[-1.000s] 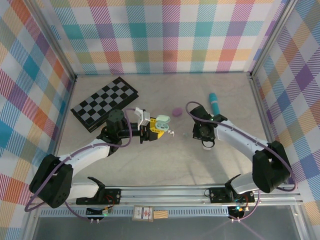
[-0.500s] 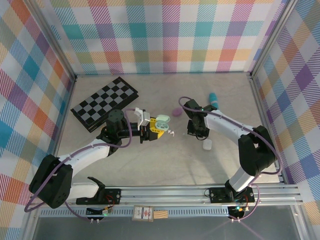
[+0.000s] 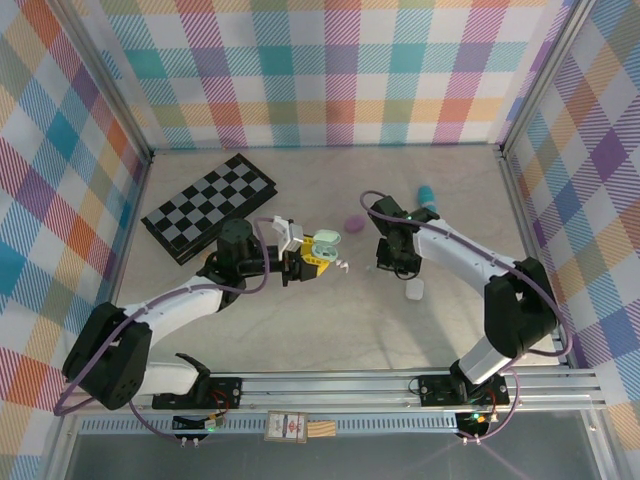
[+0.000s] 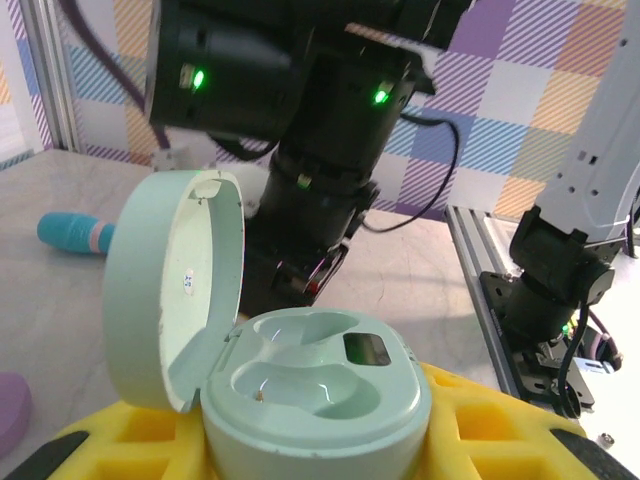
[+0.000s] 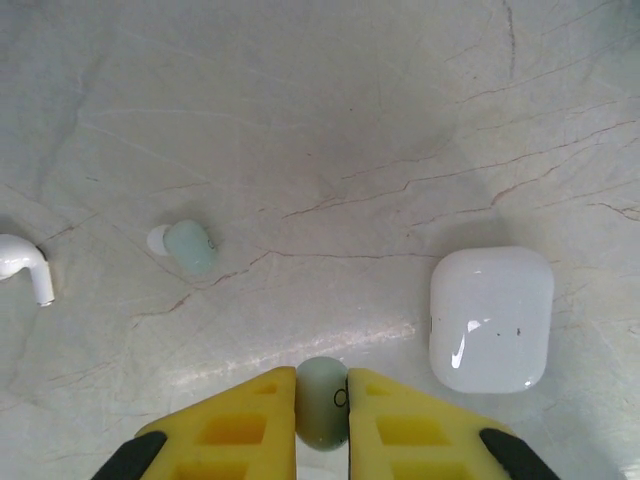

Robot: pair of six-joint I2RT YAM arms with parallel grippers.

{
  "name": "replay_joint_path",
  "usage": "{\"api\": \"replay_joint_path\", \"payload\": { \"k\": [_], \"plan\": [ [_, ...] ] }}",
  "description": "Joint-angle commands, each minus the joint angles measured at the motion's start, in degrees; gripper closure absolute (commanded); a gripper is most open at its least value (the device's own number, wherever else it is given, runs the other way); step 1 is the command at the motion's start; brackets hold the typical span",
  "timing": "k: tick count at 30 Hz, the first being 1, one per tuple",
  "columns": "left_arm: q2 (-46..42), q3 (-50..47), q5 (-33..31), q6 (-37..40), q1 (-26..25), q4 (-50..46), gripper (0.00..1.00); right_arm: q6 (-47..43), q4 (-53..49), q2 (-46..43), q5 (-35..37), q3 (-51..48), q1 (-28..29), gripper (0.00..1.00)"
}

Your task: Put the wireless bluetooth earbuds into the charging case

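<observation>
My left gripper [image 3: 305, 262] is shut on a pale green charging case [image 4: 315, 390] and holds it above the table with the lid [image 4: 170, 290] swung open. Both wells of the case are empty. In the top view the case [image 3: 324, 243] sits near the centre. My right gripper [image 5: 322, 385] is shut on a pale green earbud [image 5: 322, 405], pinched between the yellow fingertips [image 5: 250, 425] just above the table. A second pale green earbud [image 5: 188, 246] and a white earbud [image 5: 24, 264] lie on the table ahead to the left. The right gripper [image 3: 393, 262] hangs right of the case.
A shut white case [image 5: 491, 318] lies just right of my right gripper, also seen from above [image 3: 415, 290]. A small purple case [image 3: 354, 223], a teal object [image 3: 428, 197] and a folded chessboard [image 3: 208, 205] lie farther back. Checked walls enclose the table.
My right gripper has moved back and left with the earbud, uncovering the white case. The left arm has barely shifted, still holding the open case.
</observation>
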Motion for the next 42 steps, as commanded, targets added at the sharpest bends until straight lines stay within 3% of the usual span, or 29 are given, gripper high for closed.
{"api": "replay_joint_path", "payload": {
  "k": [1,17,23,34,42],
  "plan": [
    [1.19,0.26,-0.71,1.41,0.56,2.79,0.66,0.43,-2.43,-2.26,-1.39,1.92,0.36,0.83],
    [10.66,0.26,-11.23,3.04,0.29,12.49,0.67,1.75,-2.41,-7.86,-6.92,9.04,6.3,0.83],
    [12.73,1.55,-12.39,4.7,-0.66,10.61,0.67,1.45,0.12,-7.97,-9.77,11.83,7.73,0.82],
    [12.73,-1.85,-15.91,1.35,0.46,15.1,0.67,0.39,4.79,-1.44,-6.53,5.97,6.01,0.8],
    [7.95,-2.81,-16.4,2.76,0.73,9.82,0.66,0.47,8.73,2.51,-8.86,-2.47,5.63,0.8]
  ]
}}
